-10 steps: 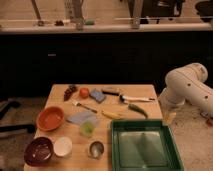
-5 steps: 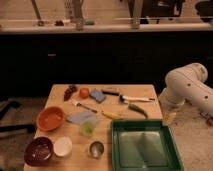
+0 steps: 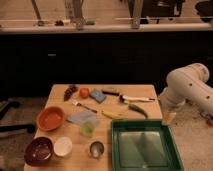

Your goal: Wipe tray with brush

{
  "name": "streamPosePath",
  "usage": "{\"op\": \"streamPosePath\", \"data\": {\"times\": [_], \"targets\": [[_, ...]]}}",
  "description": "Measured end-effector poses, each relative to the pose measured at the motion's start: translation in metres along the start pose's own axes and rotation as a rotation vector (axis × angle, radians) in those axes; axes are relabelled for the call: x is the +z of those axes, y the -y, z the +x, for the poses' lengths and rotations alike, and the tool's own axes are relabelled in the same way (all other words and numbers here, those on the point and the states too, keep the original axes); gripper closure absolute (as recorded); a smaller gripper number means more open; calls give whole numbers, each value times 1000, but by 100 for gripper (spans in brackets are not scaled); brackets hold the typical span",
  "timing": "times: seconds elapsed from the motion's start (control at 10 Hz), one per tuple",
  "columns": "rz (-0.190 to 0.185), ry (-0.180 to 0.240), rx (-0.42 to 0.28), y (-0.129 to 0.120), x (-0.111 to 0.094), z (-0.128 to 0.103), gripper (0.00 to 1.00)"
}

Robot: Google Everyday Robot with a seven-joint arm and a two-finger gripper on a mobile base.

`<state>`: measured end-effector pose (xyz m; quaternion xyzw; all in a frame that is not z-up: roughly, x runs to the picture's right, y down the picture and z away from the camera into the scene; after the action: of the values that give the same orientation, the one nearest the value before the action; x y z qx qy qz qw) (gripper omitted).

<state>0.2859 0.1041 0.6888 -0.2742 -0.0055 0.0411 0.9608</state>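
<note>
Far to the left of the hand, an orange bowl (image 3: 50, 118) is sitting on the wooden surface (image 3: 56, 98). Closer in, the brush (image 3: 135, 99) is lying left of the hand, its white handle pointing toward it, with a green pepper (image 3: 137, 109) lying just beside. The green tray (image 3: 114, 148) is resting just below and left of the hand. The hand (image 3: 169, 116) is hanging open at the surface's right edge, gripping nothing. Dark cabinets (image 3: 100, 57) are running behind everything.
</note>
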Motion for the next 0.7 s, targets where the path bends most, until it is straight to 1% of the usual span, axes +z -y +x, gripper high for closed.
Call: {"op": "streamPosePath", "data": {"times": [0.1,0.2,0.3,0.4,0.6,0.7], "targets": [[6,28,4,8,1,-1,20],[15,62,5,19,3,-8,20],[23,80,9,25,5,-11,20],[32,87,10,31,6,-14,20],[45,88,10,46,11,-27,20],[56,74,10,49,14,-29,20]]}}
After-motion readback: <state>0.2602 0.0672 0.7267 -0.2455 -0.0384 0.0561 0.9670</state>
